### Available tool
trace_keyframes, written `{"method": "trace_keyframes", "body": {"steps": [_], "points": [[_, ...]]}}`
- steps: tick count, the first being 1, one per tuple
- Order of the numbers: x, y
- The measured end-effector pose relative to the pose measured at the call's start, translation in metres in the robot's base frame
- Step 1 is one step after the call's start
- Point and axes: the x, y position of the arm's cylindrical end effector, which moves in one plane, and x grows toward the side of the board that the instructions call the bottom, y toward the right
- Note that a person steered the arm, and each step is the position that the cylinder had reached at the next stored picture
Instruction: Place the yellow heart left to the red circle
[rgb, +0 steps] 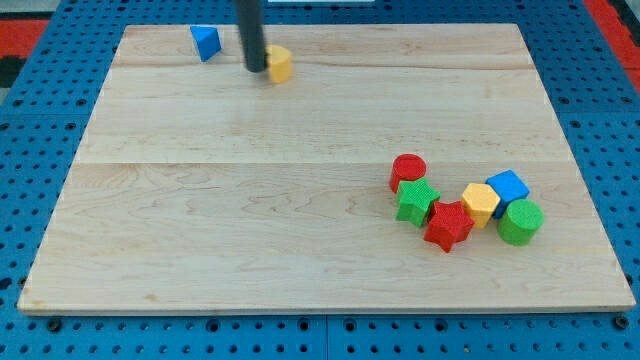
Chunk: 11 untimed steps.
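Observation:
The yellow heart (280, 63) lies near the view's top, left of centre, on the wooden board (250, 200). My tip (256, 69) is moving fast close beside it, touching its left side. The red circle (408, 169) lies far off at the view's lower right, at the top left of a cluster of blocks. The rod rises from the tip out of the view's top edge.
A blue block (205, 42) lies left of my tip near the top edge. Next to the red circle lie a green block (416, 201), a red star (448, 225), a yellow block (481, 204), a blue block (508, 188) and a green cylinder (520, 221).

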Motion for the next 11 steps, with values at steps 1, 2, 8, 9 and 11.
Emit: {"method": "trace_keyframes", "body": {"steps": [1, 2, 8, 9, 11], "points": [[0.017, 0.036], [-0.021, 0.010], [0.043, 0.025], [0.112, 0.101], [0.114, 0.042]]}}
